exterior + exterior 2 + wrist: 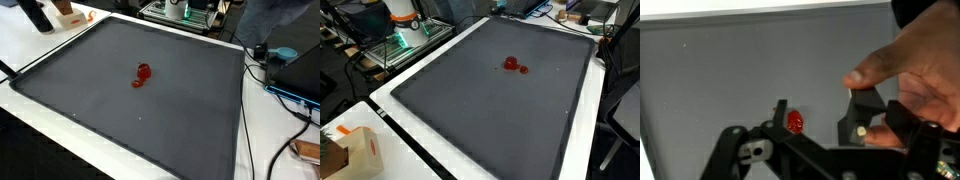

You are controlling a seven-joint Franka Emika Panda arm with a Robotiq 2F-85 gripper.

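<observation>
A small red object [142, 75] [513, 65] lies near the middle of a dark grey mat [190, 120] [490, 120] in both exterior views. The wrist view looks down on the same red object [794, 122], just inside the left finger [781, 110] of my gripper [822, 105]. The jaws stand wide apart with nothing gripped between them. A person's hand [920, 70] reaches in from the right, and its fingers hold the right finger [864, 108] of the gripper. The gripper does not show in either exterior view.
The mat covers most of a white table [60, 125]. Cables [275, 95] and a blue device [283, 55] lie along one side. A cardboard box [360, 150] stands at a corner. The robot's base [405, 20] and a metal rack [390, 50] are beyond the mat's edge.
</observation>
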